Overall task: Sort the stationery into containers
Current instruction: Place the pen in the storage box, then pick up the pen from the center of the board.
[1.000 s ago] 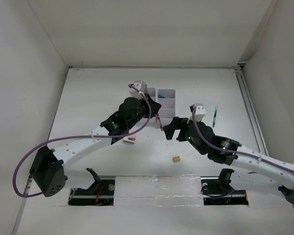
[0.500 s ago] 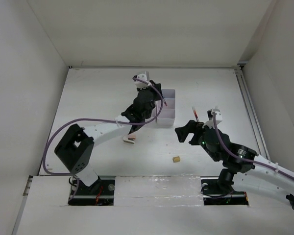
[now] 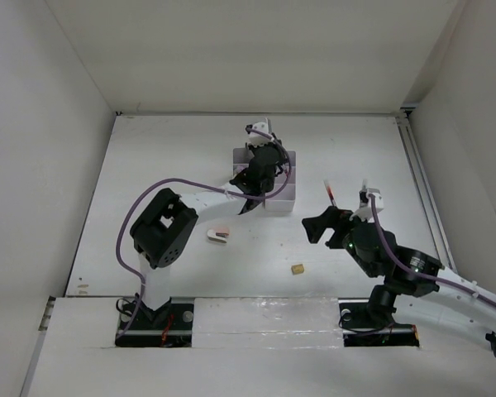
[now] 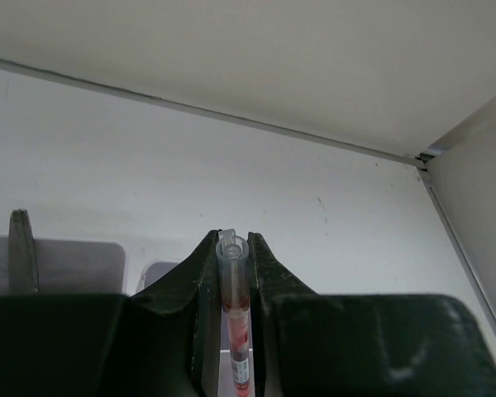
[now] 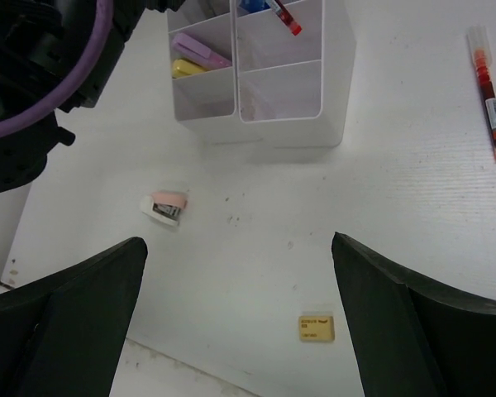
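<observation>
Nearest the arm bases, the tan eraser cube (image 3: 298, 269) lay on the table (image 3: 149, 165). The white-pink stapler (image 3: 218, 236) lay a little farther off and to the left. Just beyond them, the right gripper (image 3: 322, 225) hung over the table with its jaws spread wide, holding nothing. A loose red pen (image 3: 329, 194) lay past it, to the right of the white organisers (image 5: 289, 124). A pink highlighter (image 5: 200, 50) and a yellow highlighter (image 5: 186, 68) sat side by side in a left-hand compartment. Farthest off, the left gripper (image 4: 232, 248) was above the organisers, clenched on a second red pen (image 4: 234, 306).
</observation>
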{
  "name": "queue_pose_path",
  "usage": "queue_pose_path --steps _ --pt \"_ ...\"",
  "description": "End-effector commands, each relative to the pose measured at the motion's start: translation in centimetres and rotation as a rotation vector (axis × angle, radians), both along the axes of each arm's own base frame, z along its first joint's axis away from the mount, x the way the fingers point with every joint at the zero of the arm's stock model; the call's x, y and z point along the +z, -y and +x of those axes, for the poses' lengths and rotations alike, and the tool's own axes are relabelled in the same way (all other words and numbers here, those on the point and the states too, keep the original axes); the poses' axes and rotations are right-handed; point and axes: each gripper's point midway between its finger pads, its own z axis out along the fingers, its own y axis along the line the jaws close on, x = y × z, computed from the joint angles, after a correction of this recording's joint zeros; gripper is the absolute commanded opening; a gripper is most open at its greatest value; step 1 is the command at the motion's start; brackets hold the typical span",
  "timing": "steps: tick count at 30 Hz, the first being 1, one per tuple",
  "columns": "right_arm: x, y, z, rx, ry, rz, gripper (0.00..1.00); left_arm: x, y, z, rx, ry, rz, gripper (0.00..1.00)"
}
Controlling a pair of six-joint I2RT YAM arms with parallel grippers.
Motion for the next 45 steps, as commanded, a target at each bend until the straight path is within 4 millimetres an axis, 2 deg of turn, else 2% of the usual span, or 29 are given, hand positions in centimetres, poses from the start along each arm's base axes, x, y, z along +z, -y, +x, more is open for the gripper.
queue_pose_path --steps 1,3,5,7,8,9,10,12,13,15,17,18,20,21,22,23,24,26,27,28,29,30,31,32,34,36,38,42,45 --pt "-0.1 0.6 0.1 -0.037 -0.001 0.010 1.00 2.9 0.3 0.8 0.012 0.054 -0.075 0.01" --pt "0.0 0.9 0.3 -0.059 0.003 0.015 1.00 2.4 0.6 0.8 0.004 0.045 -0.079 0.09" --pt "-1.6 1.4 0.2 -0.102 -0.049 -0.014 1.00 2.4 0.8 0.8 -0.009 0.045 -0.079 0.25" --pt "-2.0 2.8 1.0 -0.204 -0.084 -0.031 1.00 1.8 0.6 0.3 -0.018 0.032 -0.080 0.36" --pt "-2.4 2.8 1.4 -0.224 -0.108 -0.059 1.00 1.9 0.6 0.1 -0.027 0.031 -0.081 0.40" --pt "-2.8 3.0 1.6 -0.243 -0.124 -0.076 1.00 3.0 0.4 -0.3 -0.036 0.042 -0.102 0.48" --pt "-3.2 3.7 2.3 -0.284 -0.133 -0.090 1.00 3.2 0.2 -0.6 -0.036 0.043 -0.104 0.52" --pt "-3.5 3.6 3.1 -0.292 -0.146 -0.111 1.00 4.8 0.0 -1.1 -0.052 0.057 -0.118 0.62" --pt "-3.2 3.9 3.8 -0.295 -0.147 -0.098 1.00 6.6 0.5 -2.4 -0.077 0.080 -0.125 0.75" --pt "-3.9 4.2 4.9 -0.290 -0.150 -0.140 1.00 7.8 0.1 -3.5 -0.064 0.070 -0.100 0.88" --pt "-3.9 4.9 6.7 -0.298 -0.158 -0.129 1.00 11.6 -0.2 -4.9 -0.072 0.089 -0.133 1.00" --pt "-4.3 5.1 7.6 -0.300 -0.172 -0.149 1.00 10.7 -0.4 -5.4 -0.082 0.026 -0.090 1.00" --pt "-4.5 5.3 9.2 -0.263 -0.175 -0.193 1.00 12.4 -0.7 -6.6 -0.114 -0.022 -0.124 1.00" --pt "-4.1 6.4 10.3 -0.296 -0.179 -0.208 1.00 11.9 -1.2 -7.3 -0.118 -0.082 -0.090 1.00" --pt "-5.2 6.7 11.3 -0.285 -0.205 -0.269 1.00 11.7 -1.4 -7.9 -0.133 -0.108 -0.080 1.00" --pt "-5.3 7.0 12.1 -0.290 -0.218 -0.290 1.00 12.7 -1.8 -9.0 -0.165 -0.117 -0.101 1.00" --pt "-5.6 7.8 13.0 -0.305 -0.236 -0.310 1.00 11.5 -2.2 -9.9 -0.180 -0.163 -0.071 1.00" --pt "-6.9 8.1 15.1 -0.287 -0.278 -0.382 1.00 11.0 -2.6 -11.5 -0.231 -0.194 -0.067 1.00" --pt "-7.6 8.3 15.7 -0.275 -0.309 -0.400 1.00 12.2 -3.6 -12.7 -0.244 -0.183 -0.092 1.00" --pt "-8.2 9.4 16.5 -0.302 -0.337 -0.417 1.00 11.0 -4.2 -13.5 -0.257 -0.204 -0.076 1.00" --pt "-9.5 9.4 17.7 -0.288 -0.379 -0.444 1.00 10.7 -4.7 -14.3 -0.270 -0.211 -0.073 1.00" --pt "-10.5 9.2 18.0 -0.255 -0.419 -0.439 0.99 12.3 -5.8 -15.4 -0.283 -0.180 -0.103 1.00" --pt "-10.9 9.7 18.6 -0.261 -0.445 -0.431 0.99 11.2 -6.6 -16.0 -0.280 -0.203 -0.082 1.00" --pt "-12.8 9.6 18.5 -0.234 -0.490 -0.457 0.97 11.3 -7.2 -16.5 -0.281 -0.202 -0.073 1.00" --pt "-14.1 9.6 18.8 -0.218 -0.514 -0.461 0.94 12.9 -9.0 -17.7 -0.268 -0.177 -0.091 1.00" --pt "-15.4 10.0 19.0 -0.223 -0.549 -0.472 0.88 12.7 -10.0 -18.5 -0.268 -0.184 -0.069 1.00" --pt "-15.8 9.8 19.0 -0.213 -0.569 -0.474 0.83 13.7 -11.3 -19.2 -0.257 -0.161 -0.076 1.00" --pt "-17.0 10.1 18.8 -0.215 -0.621 -0.505 0.74 13.9 -12.9 -19.7 -0.229 -0.150 -0.082 1.00" --pt "-18.0 10.4 18.6 -0.185 -0.663 -0.502 0.59 14.5 -12.5 -20.1 -0.267 -0.136 -0.090 1.00"
